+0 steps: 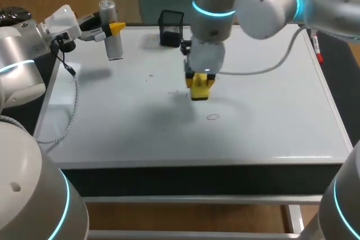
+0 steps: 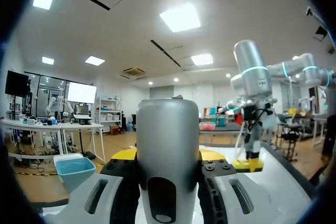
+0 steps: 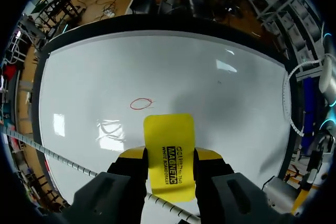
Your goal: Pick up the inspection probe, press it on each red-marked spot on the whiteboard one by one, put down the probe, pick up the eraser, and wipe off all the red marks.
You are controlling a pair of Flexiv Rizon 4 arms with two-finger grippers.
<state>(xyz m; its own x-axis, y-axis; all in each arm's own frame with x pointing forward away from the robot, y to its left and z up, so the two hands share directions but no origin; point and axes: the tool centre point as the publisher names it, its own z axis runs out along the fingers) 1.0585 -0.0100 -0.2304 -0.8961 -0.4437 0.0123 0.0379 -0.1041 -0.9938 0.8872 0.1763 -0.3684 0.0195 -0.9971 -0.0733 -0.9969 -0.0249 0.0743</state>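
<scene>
My left gripper (image 1: 114, 28) is shut on the silver cylindrical probe (image 1: 112, 36) and holds it upright above the far left corner of the whiteboard (image 1: 270, 116). In the left wrist view the probe (image 2: 167, 145) stands between the fingers of the left gripper (image 2: 168, 157). Near the board's middle, my right gripper (image 1: 201, 82) is shut on the yellow eraser (image 1: 200, 93), which points down at the board. A red oval mark (image 1: 212, 117) lies nearer the front. In the right wrist view the eraser (image 3: 169, 150) sits in the right gripper (image 3: 169, 156), with the red oval (image 3: 140, 104) just ahead of it.
A black mesh pen holder (image 1: 170, 27) stands at the board's far edge. A faint mark (image 1: 173, 91) shows left of the eraser. A red marker (image 1: 318, 49) lies at the far right edge. A grey cable (image 1: 264, 68) hangs from my right arm over the board.
</scene>
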